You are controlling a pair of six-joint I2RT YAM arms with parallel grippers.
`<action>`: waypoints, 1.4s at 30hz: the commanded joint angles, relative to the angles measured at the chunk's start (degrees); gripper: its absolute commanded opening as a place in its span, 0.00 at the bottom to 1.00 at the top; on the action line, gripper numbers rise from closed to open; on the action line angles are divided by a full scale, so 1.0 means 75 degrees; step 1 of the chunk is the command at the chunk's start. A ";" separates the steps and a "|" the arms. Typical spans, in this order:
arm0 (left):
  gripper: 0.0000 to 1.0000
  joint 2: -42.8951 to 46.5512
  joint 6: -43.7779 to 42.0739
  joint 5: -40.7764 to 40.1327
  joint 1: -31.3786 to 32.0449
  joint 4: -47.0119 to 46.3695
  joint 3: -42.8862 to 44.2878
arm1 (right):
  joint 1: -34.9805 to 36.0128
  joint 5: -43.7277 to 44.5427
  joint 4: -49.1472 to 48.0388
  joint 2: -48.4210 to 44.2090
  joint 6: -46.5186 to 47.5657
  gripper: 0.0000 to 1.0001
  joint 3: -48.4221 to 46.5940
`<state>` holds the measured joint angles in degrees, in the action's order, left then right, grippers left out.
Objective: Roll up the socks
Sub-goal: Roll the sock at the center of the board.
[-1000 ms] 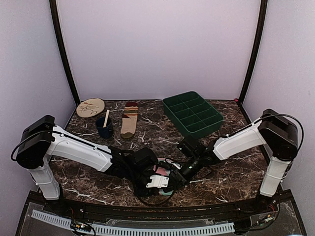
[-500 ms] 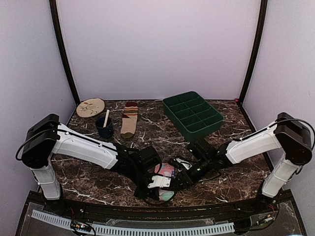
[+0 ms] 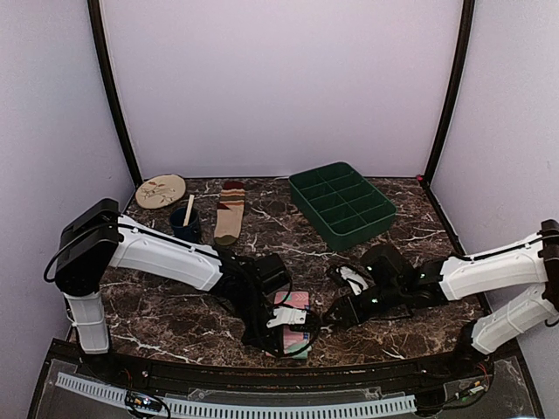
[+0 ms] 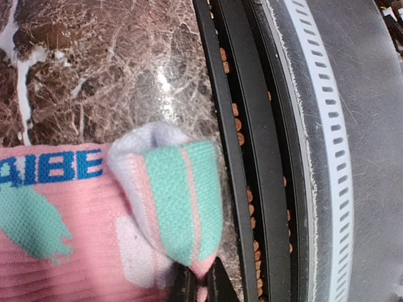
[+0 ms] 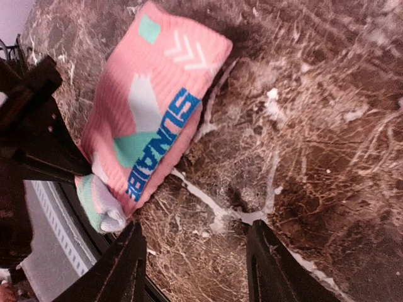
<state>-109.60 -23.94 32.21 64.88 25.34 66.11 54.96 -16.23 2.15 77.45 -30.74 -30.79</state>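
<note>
Marbled tabletop (image 3: 410, 262) ends just in front of the left claw (image 4: 201, 286), pinched shut on the pink sock (image 5: 151, 107) by its teal end at that edge; a nearward tug could drag it off. Empty and wide apart, the right claw (image 5: 196, 264) sits beside that sock; the tan sock (image 3: 231, 216) lies far beyond both.

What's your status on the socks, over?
Left pincer shut on pink sock at near edge. Right pincer open, clear of it. Tan sock flat, far side, cup beside.

Pink sock (image 4: 94, 239) — teal-striped cuff (image 4: 179, 201) between tight jaws, btm centre, beside black table rim (image 4: 220, 94)
</note>
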 commanded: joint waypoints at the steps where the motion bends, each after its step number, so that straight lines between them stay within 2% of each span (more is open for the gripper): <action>1: 0.00 -0.0548 0.0126 0.0270 -0.0177 0.0980 0.0138 | 0.0385 0.1676 0.0455 -0.1061 -0.0011 0.50 0.0267; 8: 0.00 -0.0922 0.0436 0.0895 -0.0414 0.1185 0.0415 | 0.1768 0.3308 0.0908 -0.1382 0.0442 0.47 0.0136; 15: 0.00 -0.1098 0.0579 0.1306 -0.0549 0.1161 0.0467 | 0.3026 0.4590 0.1119 -0.0566 0.1066 0.47 -0.0546; 24: 0.00 -0.1364 0.0491 0.1924 -0.0632 0.1527 0.0755 | 0.4350 0.5207 0.1109 0.0568 0.1552 0.47 -0.1393; 30: 0.00 -0.1411 0.0497 0.2136 -0.0745 0.1559 0.0782 | 0.4794 0.5271 0.1156 0.1153 0.1733 0.49 -0.1774; 42: 0.00 -0.1473 0.0400 0.2440 -0.0821 0.1637 0.0865 | 0.4848 0.5270 0.1398 0.2218 0.2542 0.54 -0.2535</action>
<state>-119.20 -20.32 51.88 58.89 34.35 72.44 90.76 22.83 11.66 91.05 -14.92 -46.50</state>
